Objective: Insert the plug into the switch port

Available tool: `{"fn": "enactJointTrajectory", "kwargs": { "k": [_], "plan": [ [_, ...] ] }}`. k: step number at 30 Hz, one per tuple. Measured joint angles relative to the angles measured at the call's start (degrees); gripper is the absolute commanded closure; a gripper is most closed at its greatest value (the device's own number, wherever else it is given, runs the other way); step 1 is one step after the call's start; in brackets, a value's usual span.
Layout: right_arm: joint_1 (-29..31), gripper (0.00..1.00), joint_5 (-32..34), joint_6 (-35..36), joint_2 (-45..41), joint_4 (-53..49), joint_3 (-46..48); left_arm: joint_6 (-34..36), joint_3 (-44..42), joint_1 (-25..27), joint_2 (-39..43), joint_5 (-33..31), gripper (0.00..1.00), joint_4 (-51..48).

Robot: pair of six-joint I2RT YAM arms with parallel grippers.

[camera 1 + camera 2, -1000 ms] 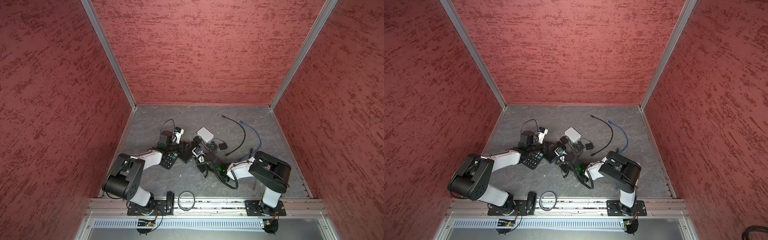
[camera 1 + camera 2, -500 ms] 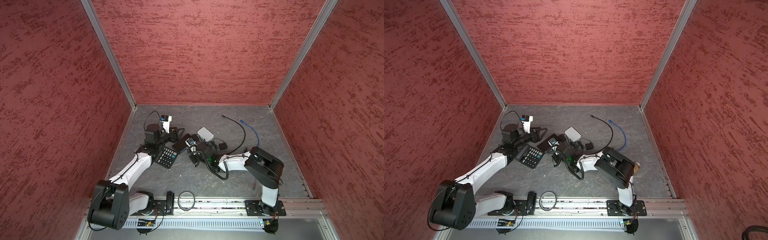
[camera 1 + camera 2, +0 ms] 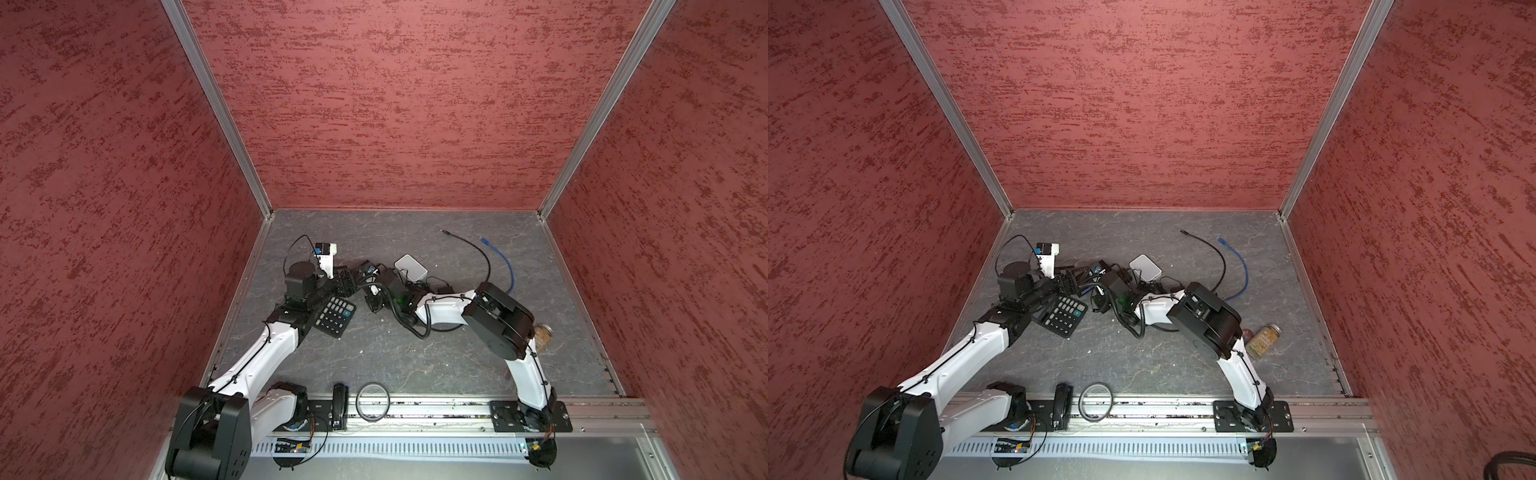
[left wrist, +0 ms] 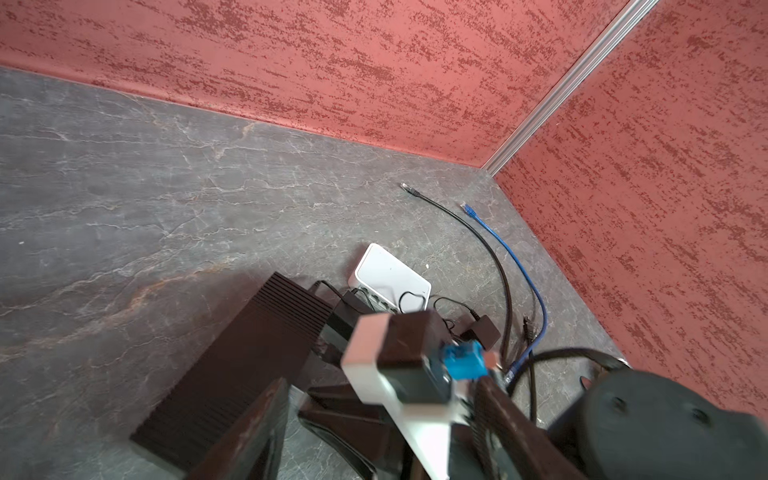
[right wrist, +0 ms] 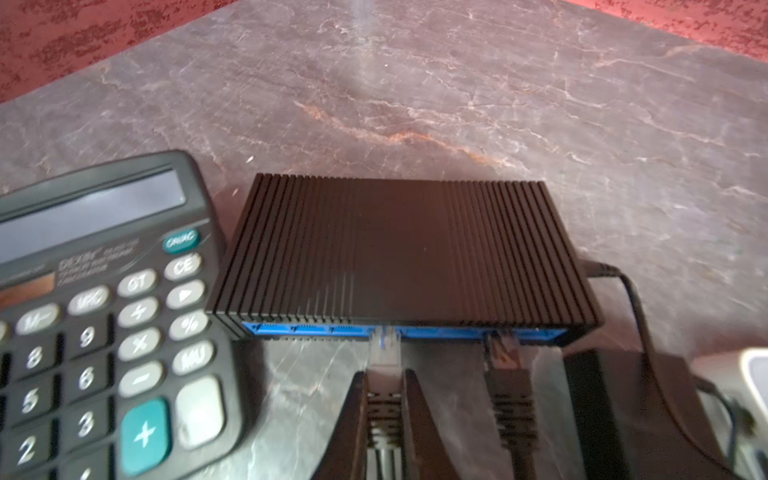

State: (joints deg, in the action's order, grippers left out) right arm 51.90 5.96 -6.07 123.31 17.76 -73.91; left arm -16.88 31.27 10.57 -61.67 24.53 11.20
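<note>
Now, plug (image 5: 384, 347): clear tip at the blue port row (image 5: 415, 332) of the switch (image 5: 395, 249), a middle port; how deep I cannot tell.
Right gripper (image 5: 384, 374): I see it clamped on the plug's grey boot.
Switch: black, ribbed, flat on the table (image 5: 415, 83), left of its middle.
Left gripper (image 4: 378, 386): jaws wide apart, gripping nothing I can see.
Calculator (image 5: 104, 311): just beside one end of the switch.

Black calculator (image 3: 334, 316) (two teal keys), white box (image 3: 410, 268), loose blue cable (image 3: 505, 259), spice jar (image 3: 1262, 341), black ring (image 3: 373, 402)
</note>
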Motion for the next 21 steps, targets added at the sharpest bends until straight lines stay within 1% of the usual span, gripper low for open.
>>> {"fn": "enactJointTrajectory", "kwargs": {
  "k": [5,7,14,16,19,21],
  "plan": [
    [-0.8,0.88,-0.7,-1.3,2.7,-2.0,-4.9,-0.9,0.0,-0.2,0.2,-0.2,0.27,-1.4],
    [-1.2,0.85,-0.8,-1.9,3.6,-2.4,-6.2,-1.0,0.0,-0.2,0.2,-0.2,0.26,-2.1],
    [-1.8,0.81,-0.7,-2.7,5.1,-4.7,-7.2,-1.7,-0.2,-0.1,0.2,-0.1,0.23,-4.6],
    [-1.8,0.79,-0.8,-2.7,5.1,-5.3,-7.3,-1.8,-0.2,0.1,0.3,0.3,0.19,-4.9],
    [-1.8,0.69,-1.5,-2.8,5.1,-6.5,-7.2,-1.8,-0.2,0.4,0.8,1.2,0.14,-5.1],
    [-1.8,0.65,-2.0,-2.8,5.1,-6.8,-7.0,-1.8,-0.5,0.5,0.9,1.6,0.06,-4.6]
  ]
}}
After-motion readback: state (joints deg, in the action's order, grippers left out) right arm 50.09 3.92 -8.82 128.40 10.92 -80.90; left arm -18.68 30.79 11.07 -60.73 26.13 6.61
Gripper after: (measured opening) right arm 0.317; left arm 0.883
